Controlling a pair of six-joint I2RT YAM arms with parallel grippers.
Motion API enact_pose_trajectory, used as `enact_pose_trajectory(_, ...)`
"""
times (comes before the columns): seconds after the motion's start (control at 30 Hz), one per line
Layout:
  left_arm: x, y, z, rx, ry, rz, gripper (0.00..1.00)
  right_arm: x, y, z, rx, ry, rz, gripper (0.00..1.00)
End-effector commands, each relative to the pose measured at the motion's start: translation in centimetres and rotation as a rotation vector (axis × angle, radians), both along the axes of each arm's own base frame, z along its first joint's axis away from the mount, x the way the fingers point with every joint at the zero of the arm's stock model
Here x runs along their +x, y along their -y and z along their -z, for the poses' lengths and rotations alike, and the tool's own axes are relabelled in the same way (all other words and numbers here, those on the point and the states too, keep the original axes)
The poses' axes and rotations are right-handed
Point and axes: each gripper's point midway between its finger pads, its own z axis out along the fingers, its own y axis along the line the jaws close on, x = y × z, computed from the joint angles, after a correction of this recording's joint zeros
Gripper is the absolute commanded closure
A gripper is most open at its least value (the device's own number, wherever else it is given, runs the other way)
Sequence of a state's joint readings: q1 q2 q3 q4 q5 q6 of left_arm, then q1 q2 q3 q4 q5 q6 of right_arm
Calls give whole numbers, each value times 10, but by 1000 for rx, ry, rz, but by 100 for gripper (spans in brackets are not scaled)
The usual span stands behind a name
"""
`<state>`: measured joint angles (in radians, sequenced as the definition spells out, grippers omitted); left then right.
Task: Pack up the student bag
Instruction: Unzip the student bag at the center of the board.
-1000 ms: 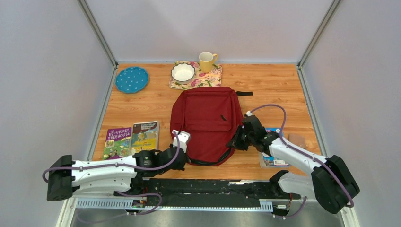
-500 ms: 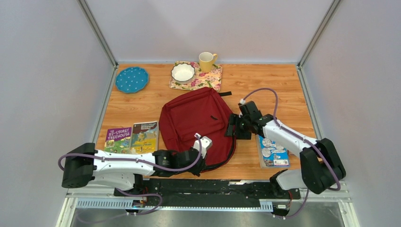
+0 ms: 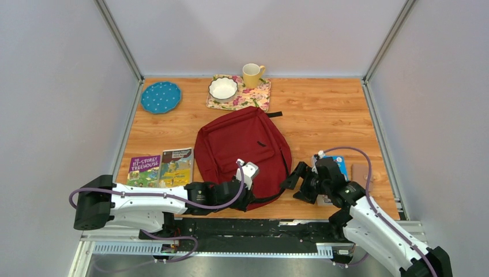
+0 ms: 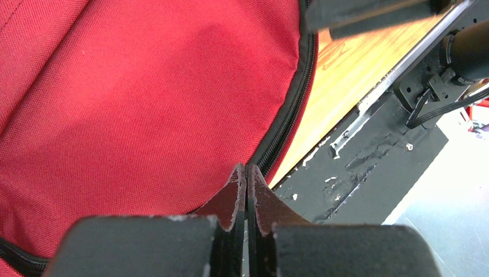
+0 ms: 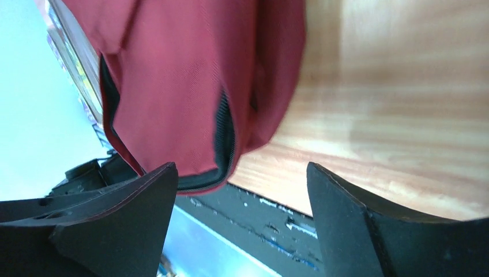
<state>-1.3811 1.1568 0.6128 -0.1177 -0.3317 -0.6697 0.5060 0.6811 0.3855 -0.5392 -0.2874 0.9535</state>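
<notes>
The student bag [image 3: 239, 144], dark red with black zips, lies flat mid-table and slightly askew. My left gripper [image 3: 252, 200] is shut at the bag's near edge. In the left wrist view its tips [image 4: 247, 168] press together right on the black zipper [image 4: 288, 109], and nothing shows between them. My right gripper [image 3: 295, 183] is open and empty beside the bag's near right corner, not touching it. The right wrist view shows the bag [image 5: 173, 75] with its zip gaping a little, above the open fingers [image 5: 115, 225].
Two children's books [image 3: 160, 169] lie left of the bag. A blue booklet [image 3: 339, 164] and a brown block [image 3: 361, 172] sit right, partly under my right arm. At the back are a blue plate [image 3: 161, 97], white bowl [image 3: 223, 88], yellow mug [image 3: 251, 75] and floral mat [image 3: 256, 97].
The bag was swung askew, its top toward the left. My right gripper let go, opened and drew back to the near right. My left arm reached further right along the bag's near edge.
</notes>
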Motion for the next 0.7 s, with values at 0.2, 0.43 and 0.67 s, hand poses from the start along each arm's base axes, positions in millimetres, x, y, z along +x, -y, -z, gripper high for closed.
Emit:
enact_pose_trajectory(0.2, 3, 19, -30, -94, 41, 20, 100, -14, -49, -16, 277, -190, 113, 14)
enact_pose_trajectory(0.43, 2, 22, -33, -98, 40, 30, 100, -11, -56, -1, 266, -264, 188, 23)
enact_pose_trajectory(0.67, 0, 19, -30, -87, 32, 36, 100, 4, -48, 6, 215, -212, 261, 64)
